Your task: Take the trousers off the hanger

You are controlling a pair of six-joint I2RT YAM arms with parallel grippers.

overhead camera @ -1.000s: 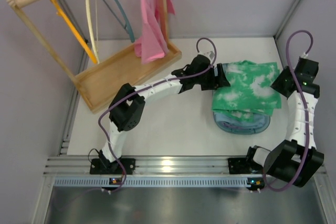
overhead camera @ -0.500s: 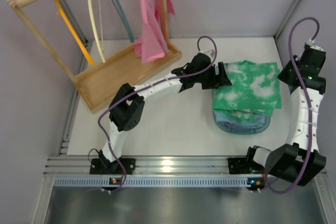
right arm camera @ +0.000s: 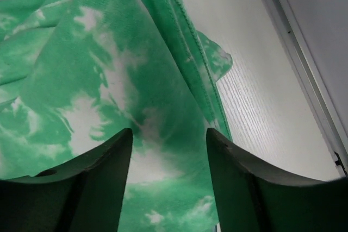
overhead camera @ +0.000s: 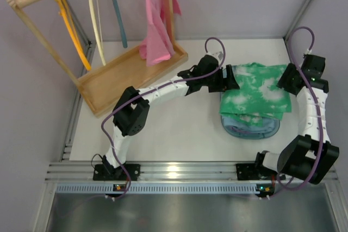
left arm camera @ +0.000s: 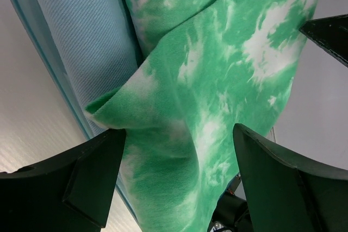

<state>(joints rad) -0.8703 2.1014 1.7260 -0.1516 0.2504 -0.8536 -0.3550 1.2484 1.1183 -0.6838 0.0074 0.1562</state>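
- I see the trousers [overhead camera: 255,93] off the hanger, lying rumpled on the right side of the tabletop [overhead camera: 179,129]. They are partly draped over a light-blue folded cloth [left arm camera: 76,42].
- The hanger [overhead camera: 115,9] hangs bare from the rail of the wooden rack [overhead camera: 130,71]. It sits between a cream hanger [overhead camera: 97,20] and a pink cloth [overhead camera: 156,25], well apart from the trousers.
- An orange hanger [overhead camera: 69,23] hangs at the left end of the same rail.
- Left jaws are spread wide at the trousers' left edge. The fingers [left arm camera: 92,177] stand either side of a raised green fold, with cloth between them but not pinched.
- Right jaws are about half open and closing, at the trousers' right edge. The fingers [right arm camera: 87,183] straddle the green cloth and clamp nothing.
- I can't tell from either wrist view whether the fingertips touch the cloth.
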